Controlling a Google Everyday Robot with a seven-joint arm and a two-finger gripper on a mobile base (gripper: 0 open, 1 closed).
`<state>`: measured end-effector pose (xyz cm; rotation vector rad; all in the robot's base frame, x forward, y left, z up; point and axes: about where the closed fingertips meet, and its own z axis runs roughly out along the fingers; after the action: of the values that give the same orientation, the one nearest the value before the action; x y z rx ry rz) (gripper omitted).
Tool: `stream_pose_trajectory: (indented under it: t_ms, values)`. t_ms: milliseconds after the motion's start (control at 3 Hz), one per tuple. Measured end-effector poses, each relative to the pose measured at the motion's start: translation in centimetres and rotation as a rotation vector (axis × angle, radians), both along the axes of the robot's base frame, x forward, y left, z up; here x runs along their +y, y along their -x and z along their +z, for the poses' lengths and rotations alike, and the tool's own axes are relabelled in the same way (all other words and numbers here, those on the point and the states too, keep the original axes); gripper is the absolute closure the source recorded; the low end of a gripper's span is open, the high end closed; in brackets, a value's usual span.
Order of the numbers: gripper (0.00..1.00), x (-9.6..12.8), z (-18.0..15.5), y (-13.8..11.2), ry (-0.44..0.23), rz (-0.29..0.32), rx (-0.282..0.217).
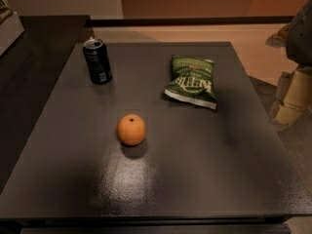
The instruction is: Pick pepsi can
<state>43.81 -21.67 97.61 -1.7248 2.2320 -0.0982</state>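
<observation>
The pepsi can (97, 61) is a dark navy-black can with a silver top and white small print. It stands upright near the far left corner of the dark table (195, 179). My gripper (291, 97) shows as a pale beige shape at the right edge of the camera view, beyond the table's right side. It is far from the can and holds nothing that I can see. A dark part of the arm (300, 33) hangs above it.
An orange (131, 129) sits in the middle of the table, in front of the can. A green chip bag (191, 81) lies at the far right. A second dark surface (29, 72) adjoins on the left, with a pale box (9, 26) on it.
</observation>
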Motion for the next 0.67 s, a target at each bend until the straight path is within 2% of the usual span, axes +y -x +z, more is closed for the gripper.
stream_pose_trajectory:
  t_ms: [333, 667]
  values:
    - [0.00, 0.00, 0.00, 0.00, 0.000, 0.000, 0.000]
    - [0.00, 0.46, -0.07, -0.24, -0.042, 0.027, 0.048]
